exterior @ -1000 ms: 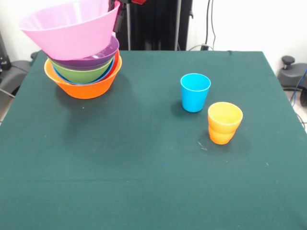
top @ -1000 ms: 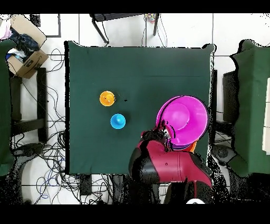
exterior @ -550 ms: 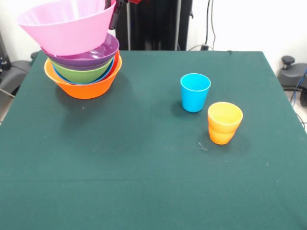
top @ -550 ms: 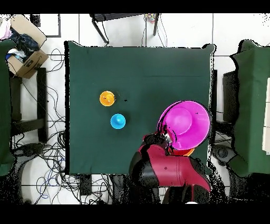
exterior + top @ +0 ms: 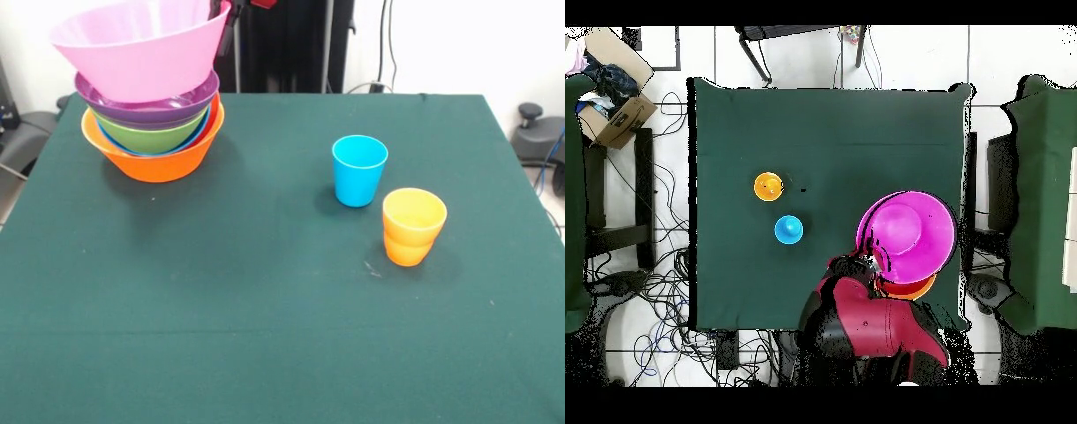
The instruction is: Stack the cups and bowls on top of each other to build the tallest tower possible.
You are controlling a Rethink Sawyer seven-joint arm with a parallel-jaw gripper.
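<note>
Pink, glossy and wide, the large plastic bowl (image 5: 141, 49) is held tilted above the tower (image 5: 152, 124), its rim pinched on the far right side by the gripper (image 5: 227, 19), whose dark fingers close on the bowl's edge at the top of the front view. Directly under the fingers lies the nested pile: a purple bowl (image 5: 150, 104), a green bowl (image 5: 150, 132), thin blue and red-orange rims, and the big orange bowl (image 5: 154, 159) as base on the dark green cloth-covered table (image 5: 265, 336). Well apart from the fingers, toward the opposite side of the table, a small blue plastic tumbler (image 5: 359, 170) stands upright, and just beside it an orange nested tumbler (image 5: 413, 226), holding a yellow one inside, also upright. From overhead, the red and black arm (image 5: 875, 320) partly covers the table edge beside the pink bowl (image 5: 907, 236); a cardboard box (image 5: 610, 85) sits off the table.
</note>
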